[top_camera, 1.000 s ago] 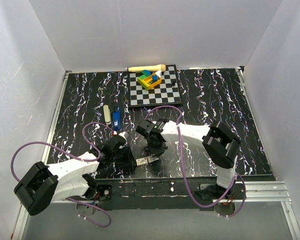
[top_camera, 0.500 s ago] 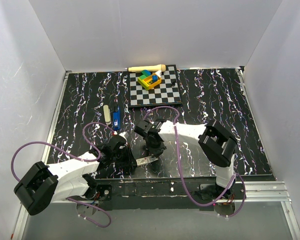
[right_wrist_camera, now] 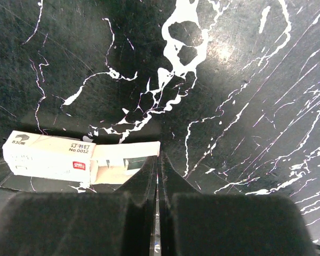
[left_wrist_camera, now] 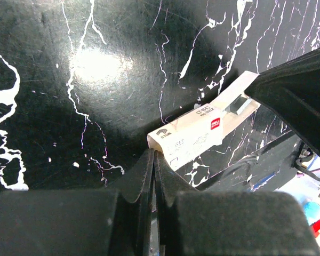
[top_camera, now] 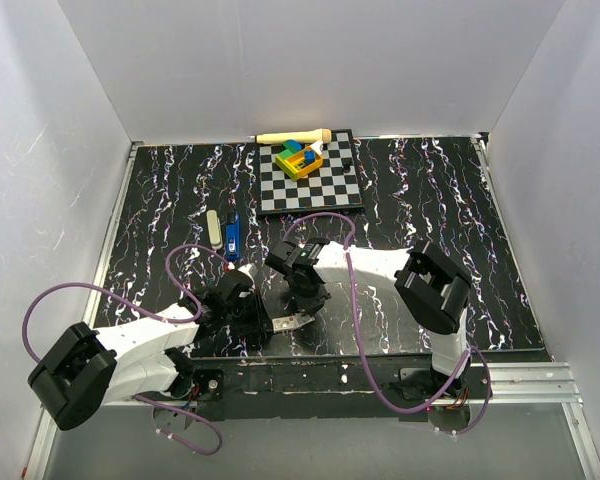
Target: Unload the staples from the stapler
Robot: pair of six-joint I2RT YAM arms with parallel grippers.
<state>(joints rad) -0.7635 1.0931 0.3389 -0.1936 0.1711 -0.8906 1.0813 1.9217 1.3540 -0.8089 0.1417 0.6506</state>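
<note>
Near the front edge of the tabletop point(top_camera: 430, 200), the left end effector point(left_wrist_camera: 153, 156) and the right end effector point(right_wrist_camera: 158, 156) are both closed, each pinching one end of a small white staple box point(top_camera: 288, 322). Farther back on the left, well apart from both, the blue stapler point(top_camera: 233, 236) lies beside a cream-coloured object point(top_camera: 213, 228).

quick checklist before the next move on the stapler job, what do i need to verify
1. Stapler reachable: ok, it lies on the table beyond the left arm with nothing on top of it.
2. Stapler held: not ok, neither end effector touches it.
3. Left end effector ready: not ok, it is shut, with its tips at one end of the white staple box.
4. Right end effector ready: not ok, it is shut at the box's open flap end.
5. Box pinched by either: cannot tell.
6. Staples out of the stapler: cannot tell, it is too small in view.
</note>
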